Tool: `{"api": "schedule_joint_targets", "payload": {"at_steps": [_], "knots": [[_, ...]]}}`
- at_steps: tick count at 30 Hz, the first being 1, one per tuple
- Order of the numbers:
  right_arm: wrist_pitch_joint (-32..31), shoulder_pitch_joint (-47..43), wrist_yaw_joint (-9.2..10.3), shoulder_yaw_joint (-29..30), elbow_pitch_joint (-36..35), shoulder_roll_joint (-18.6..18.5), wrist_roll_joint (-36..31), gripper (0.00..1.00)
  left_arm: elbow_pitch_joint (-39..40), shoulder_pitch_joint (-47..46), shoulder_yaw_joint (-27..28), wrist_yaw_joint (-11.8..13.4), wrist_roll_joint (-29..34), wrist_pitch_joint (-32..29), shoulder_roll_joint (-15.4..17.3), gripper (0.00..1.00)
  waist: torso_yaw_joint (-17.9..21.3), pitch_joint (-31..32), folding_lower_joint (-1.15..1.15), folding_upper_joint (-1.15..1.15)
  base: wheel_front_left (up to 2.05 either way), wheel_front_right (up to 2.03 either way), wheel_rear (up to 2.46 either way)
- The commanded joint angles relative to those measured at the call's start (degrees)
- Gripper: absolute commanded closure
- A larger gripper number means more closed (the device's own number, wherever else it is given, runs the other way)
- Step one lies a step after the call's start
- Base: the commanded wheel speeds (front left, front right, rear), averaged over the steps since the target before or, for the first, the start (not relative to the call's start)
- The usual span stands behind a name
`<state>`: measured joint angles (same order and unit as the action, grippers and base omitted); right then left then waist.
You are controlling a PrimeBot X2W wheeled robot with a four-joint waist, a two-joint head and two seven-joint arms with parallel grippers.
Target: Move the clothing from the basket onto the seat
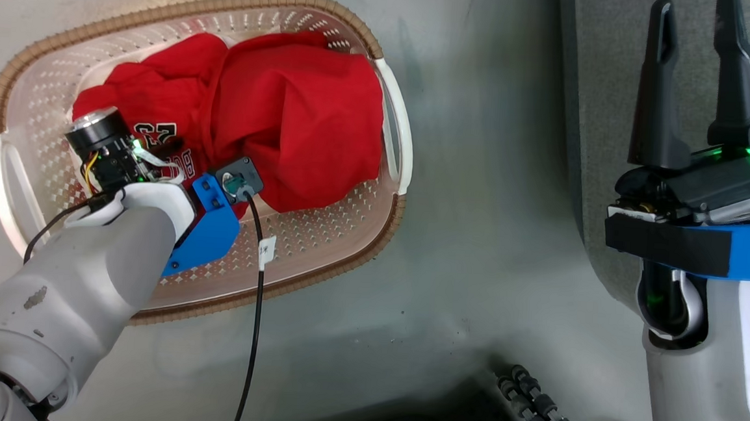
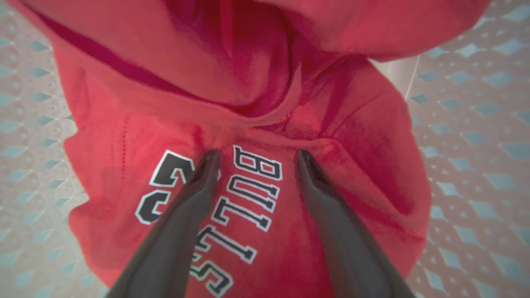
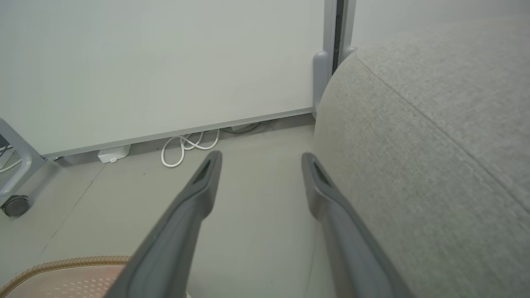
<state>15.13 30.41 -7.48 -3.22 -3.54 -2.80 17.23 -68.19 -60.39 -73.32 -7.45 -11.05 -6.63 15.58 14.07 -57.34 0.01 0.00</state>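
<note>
Seen from the head, the cream-white perforated plastic laundry basket [image 1: 321, 246] with its brown woven-look rim sits on the smooth grey floor [image 1: 479, 210] toward 10 o'clock. The bright red soft fabric clothing [image 1: 303, 115] lies heaped inside it, filling the half of the basket from its middle toward 1 o'clock. The pale left forearm [image 1: 85, 264] reaches in from 7 o'clock, its wrist over the 9 o'clock side of the heap. In the left wrist view the left gripper [image 2: 256, 155] points straight down at a crumpled red jersey [image 2: 314, 248] printed with "BULLS" and part of a number. Its two long dark fingers [image 2: 186, 215] are spread wide with the lettering between them and nothing clasped. The tips are at the fabric, though whether they press into it cannot be told. The large grey fabric-upholstered seat [image 1: 602, 120] fills the 2 o'clock corner of the head view, well apart from the basket and bare of any garment. The right gripper [image 1: 696, 15] stands in front of it, fingers pointing to 12 o'clock, likewise spread wide and empty. In the right wrist view that gripper [image 3: 261, 156] hovers above the floor just beside the seat's rounded edge [image 3: 434, 165] at 3 o'clock, with the basket's rim [image 3: 62, 263] at 7 o'clock.
</note>
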Motion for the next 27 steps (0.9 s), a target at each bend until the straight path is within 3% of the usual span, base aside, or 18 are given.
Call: {"api": "schedule_joint_targets", "payload": {"at_steps": [1, 13, 14, 16, 17, 27], "knots": [[0.03, 1.06, -0.03, 0.24, -0.61, -0.16, 0.00, 0.00, -0.09, -1.27, -0.18, -0.03, 0.02, -0.49, 0.11, 0.00, 0.16, -0.98, -0.01, 0.00, 0.00, 0.00, 0.00], [0.03, 0.91, -0.03, 1.35, -4.11, -0.16, -1.08, 0.00, -0.68, -3.38, -0.19, -0.03, -0.37, -5.66, -0.33, 0.00, -0.50, -3.60, -0.01, 0.00, 0.00, 0.00, 0.00], [0.03, 1.00, -0.03, 1.41, -4.18, -0.16, -1.17, 0.00, -0.59, -3.33, -0.19, -0.03, -0.39, -5.96, -0.40, 0.28, -0.58, -3.57, -0.01, 0.00, 0.00, 0.00, 0.00], [0.03, 1.12, -0.03, 1.45, -4.26, -0.16, -1.39, 0.00, -0.19, -3.23, -0.19, -0.03, -0.29, -6.06, -0.54, 0.93, -0.68, -3.44, -0.01, 0.00, 0.00, 0.00, 0.00], [0.03, 1.11, -0.03, 1.45, -4.30, -0.16, -1.46, 0.00, -0.18, -2.92, -0.19, -0.03, -0.53, -6.51, -0.61, 1.00, -0.72, -3.32, -0.01, 0.00, 0.00, 0.00, 0.00], [0.03, 1.16, -0.03, 1.70, -3.59, -0.16, -1.58, 0.00, 1.54, -1.79, -0.19, -0.03, -0.84, -7.43, -0.86, 1.00, -1.01, -1.94, -0.01, 0.00, 0.00, 0.00, 0.00]]}}
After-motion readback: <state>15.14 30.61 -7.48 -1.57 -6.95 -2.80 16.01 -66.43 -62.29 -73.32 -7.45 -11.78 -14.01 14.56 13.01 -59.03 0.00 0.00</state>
